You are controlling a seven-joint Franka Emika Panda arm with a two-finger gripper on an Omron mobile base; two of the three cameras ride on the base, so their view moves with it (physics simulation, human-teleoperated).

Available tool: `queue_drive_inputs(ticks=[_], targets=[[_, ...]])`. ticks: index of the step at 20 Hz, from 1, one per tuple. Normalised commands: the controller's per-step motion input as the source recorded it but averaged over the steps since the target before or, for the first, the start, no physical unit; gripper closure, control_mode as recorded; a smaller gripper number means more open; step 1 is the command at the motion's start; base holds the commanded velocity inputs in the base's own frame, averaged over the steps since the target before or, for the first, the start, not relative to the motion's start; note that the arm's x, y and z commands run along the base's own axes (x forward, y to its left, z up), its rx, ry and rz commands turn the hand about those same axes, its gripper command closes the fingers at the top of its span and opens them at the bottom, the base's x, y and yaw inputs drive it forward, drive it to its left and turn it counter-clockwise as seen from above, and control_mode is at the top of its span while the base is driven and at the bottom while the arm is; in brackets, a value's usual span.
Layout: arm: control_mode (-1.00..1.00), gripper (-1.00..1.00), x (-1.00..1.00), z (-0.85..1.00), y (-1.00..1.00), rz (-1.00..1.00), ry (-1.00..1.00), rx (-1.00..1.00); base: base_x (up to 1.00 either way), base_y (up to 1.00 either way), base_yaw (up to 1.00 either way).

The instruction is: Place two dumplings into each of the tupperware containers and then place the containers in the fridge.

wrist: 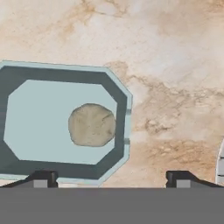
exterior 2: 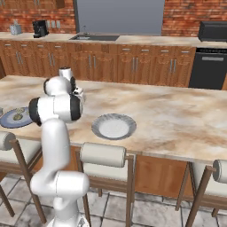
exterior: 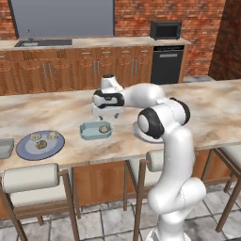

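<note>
Stools (exterior: 33,181) line the front edge of the marble surface (exterior: 207,113), and in front of them the white arm reaches out over it. Its tool (wrist: 111,179) hangs released, jaws spread wide, nothing between them, just above the pale teal tub (exterior: 95,131). One dumpling (wrist: 92,124) sits inside that tub, towards the end nearer the tool. Further left, three more dumplings (exterior: 42,140) rest on the round blue-grey plate (exterior: 26,149), and the grey tub (exterior: 4,148) lies just beside it at the edge of the left base view. A white plate (exterior 2: 114,127) sits on the arm's other side.
</note>
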Motion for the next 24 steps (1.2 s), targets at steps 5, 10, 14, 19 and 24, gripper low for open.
queue_drive_inputs(ticks=[5,10,14,19,24], targets=[[-1.00,-1.00,-0.84,0.54,-0.97,0.00,0.02,-0.02,0.00,0.00,0.00],[-1.00,-1.00,-0.99,0.52,-0.69,-0.03,0.08,0.00,0.00,0.00,0.00],[-1.00,-1.00,-0.95,0.56,-0.49,-0.13,0.10,0.00,0.00,0.00,0.00],[-1.00,-1.00,-1.00,0.32,-0.69,-0.03,0.00,0.00,0.00,0.00,0.00],[-1.00,-1.00,-0.89,0.25,-0.10,-0.05,0.00,0.00,0.00,0.00,0.00]])
